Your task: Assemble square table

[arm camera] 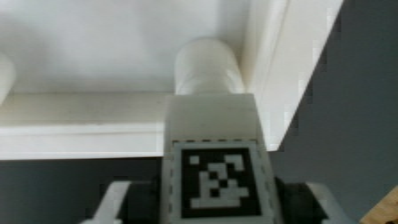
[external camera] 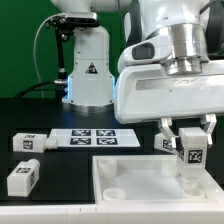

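Observation:
The square table top lies flat on the dark table at the front, with raised rims and round corner sockets. My gripper hangs over its near right corner and is shut on a white leg with a black-and-white tag. The leg stands upright with its round lower end down at the top's right corner socket. In the wrist view the tagged leg fills the middle between my fingers, and its round end sits in the corner of the top. Two more legs lie on the exterior view's left.
The marker board lies behind the table top. A further tagged white block lies just behind my gripper. The white robot base with a warning triangle stands at the back.

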